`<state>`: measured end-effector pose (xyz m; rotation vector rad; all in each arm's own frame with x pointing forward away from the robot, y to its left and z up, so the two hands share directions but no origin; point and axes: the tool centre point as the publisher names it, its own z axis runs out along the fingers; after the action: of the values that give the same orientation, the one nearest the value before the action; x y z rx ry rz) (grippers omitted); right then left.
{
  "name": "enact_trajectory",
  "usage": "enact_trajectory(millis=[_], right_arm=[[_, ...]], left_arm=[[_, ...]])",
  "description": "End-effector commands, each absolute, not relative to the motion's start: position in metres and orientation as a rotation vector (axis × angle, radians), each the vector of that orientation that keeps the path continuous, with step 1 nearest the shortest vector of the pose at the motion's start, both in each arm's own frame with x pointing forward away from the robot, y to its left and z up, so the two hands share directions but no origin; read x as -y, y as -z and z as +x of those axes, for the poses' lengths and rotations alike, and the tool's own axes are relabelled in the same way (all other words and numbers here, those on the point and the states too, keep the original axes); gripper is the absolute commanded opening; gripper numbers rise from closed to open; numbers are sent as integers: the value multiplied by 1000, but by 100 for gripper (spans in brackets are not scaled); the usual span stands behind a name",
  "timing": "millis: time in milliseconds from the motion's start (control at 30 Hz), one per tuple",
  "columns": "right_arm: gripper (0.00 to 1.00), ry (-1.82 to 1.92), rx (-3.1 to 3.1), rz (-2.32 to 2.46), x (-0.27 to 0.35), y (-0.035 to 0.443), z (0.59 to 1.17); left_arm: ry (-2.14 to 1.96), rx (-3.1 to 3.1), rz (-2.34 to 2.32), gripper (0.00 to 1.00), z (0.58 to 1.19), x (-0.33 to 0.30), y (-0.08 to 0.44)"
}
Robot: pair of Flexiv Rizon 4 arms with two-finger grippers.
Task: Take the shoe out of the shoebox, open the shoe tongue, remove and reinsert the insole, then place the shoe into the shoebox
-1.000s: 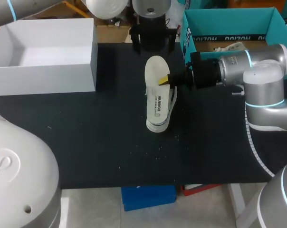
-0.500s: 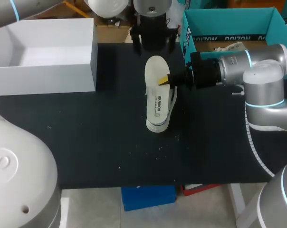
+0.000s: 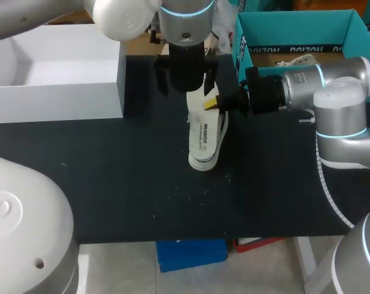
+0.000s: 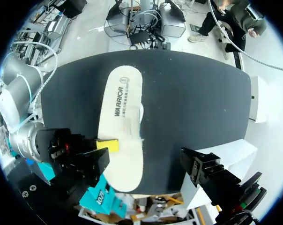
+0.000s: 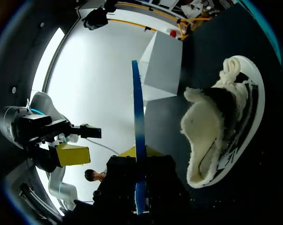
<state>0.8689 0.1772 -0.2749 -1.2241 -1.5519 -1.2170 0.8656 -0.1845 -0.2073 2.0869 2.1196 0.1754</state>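
Observation:
A white shoe (image 3: 204, 144) with a fleecy lining (image 5: 216, 126) stands upright on the black table (image 3: 111, 177). My right gripper (image 3: 214, 103) is shut on the cream insole (image 3: 200, 92), holding it just above the shoe. Seen edge-on in the right wrist view, the insole (image 5: 137, 122) is a thin blue strip rising from my right gripper (image 5: 137, 176). My left gripper (image 4: 146, 163) hangs wide open straight over the insole (image 4: 122, 126), holding nothing. The left arm's wrist (image 3: 185, 58) hides the far end of the insole in the head view.
An open white box (image 3: 56, 73) stands at the back left of the table. A teal shoebox (image 3: 295, 33) sits at the back right, behind my right arm (image 3: 332, 92). Bare black tabletop lies in front of the shoe.
My left arm has swung in from the table's back edge and now hovers over the insole. The right gripper, insole and shoe have stayed put.

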Motion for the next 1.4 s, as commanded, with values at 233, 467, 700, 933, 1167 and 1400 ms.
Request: enact_trajectory(millis=[233,467,700,933,1167,1400], right_arm=[[0,1217,1552,-1225,-178,275,869],[0,1217,1552,-1225,-178,275,869],[0,1217,1552,-1225,-178,275,869],[0,1217,1552,-1225,-178,275,869],[0,1217,1552,-1225,-178,275,869],[0,1217,1552,-1225,-178,275,869]], left_arm=[[-215,-2048,2063,100,803,173,216],[-217,-1998,2081,100,777,173,224],[37,-1860,2040,100,772,162,231],[600,-1536,1855,100,780,141,229],[849,-1434,1776,100,786,132,240],[849,-1434,1776,100,786,132,240]])
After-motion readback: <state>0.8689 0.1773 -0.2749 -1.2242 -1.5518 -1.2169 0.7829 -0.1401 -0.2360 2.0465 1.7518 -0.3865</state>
